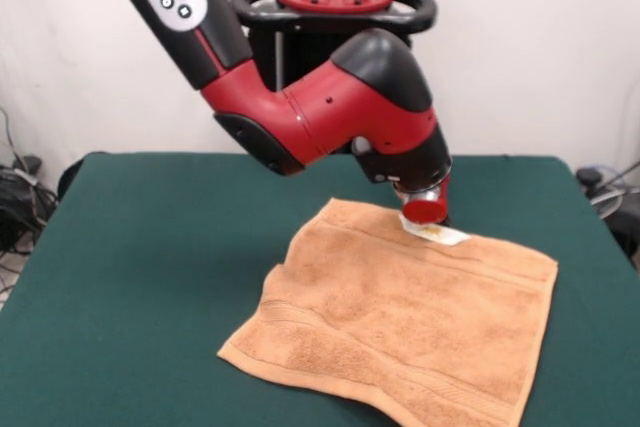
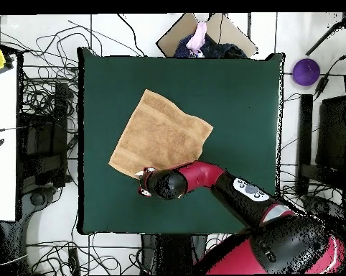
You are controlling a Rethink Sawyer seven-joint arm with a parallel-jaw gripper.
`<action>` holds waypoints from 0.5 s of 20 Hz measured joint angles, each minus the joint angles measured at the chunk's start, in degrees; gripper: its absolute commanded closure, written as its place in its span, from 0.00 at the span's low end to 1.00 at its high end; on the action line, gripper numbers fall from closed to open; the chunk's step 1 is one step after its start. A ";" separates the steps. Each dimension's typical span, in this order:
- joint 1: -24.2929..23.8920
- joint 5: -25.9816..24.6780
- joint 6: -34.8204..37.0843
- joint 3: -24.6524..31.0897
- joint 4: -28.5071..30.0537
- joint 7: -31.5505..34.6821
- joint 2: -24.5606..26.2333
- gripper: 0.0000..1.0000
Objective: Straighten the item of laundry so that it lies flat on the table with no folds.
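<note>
The peach-orange towel point(image 1: 400, 317) lies spread on the dark green table point(image 1: 150, 247), right of centre and near the front edge. Its left edge has a small kink or fold. A small white tag point(image 1: 440, 235) lies at its far edge. My gripper point(image 1: 425, 212) is low over that far edge, right at the tag; I cannot see whether it touches or holds the cloth. In the overhead view the towel point(image 2: 161, 133) sits on the table point(image 2: 240, 93) left of centre. The gripper point(image 2: 143, 185) is at its lower edge, and the arm hides part of that edge.
The red and black arm point(image 1: 330, 107) reaches down over the table's far middle. Off the table in the overhead view are tangled cables point(image 2: 47, 115), a cardboard box point(image 2: 197, 32), a purple round object point(image 2: 306, 72) and a white surface point(image 2: 3, 144) at the left.
</note>
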 measured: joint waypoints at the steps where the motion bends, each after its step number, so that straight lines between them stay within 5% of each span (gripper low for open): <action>1: 0.00 0.00 0.00 0.00 0.01 0.00 -0.01 1.00; 10: 1.44 -0.21 0.01 -1.03 0.09 0.01 -2.69 1.00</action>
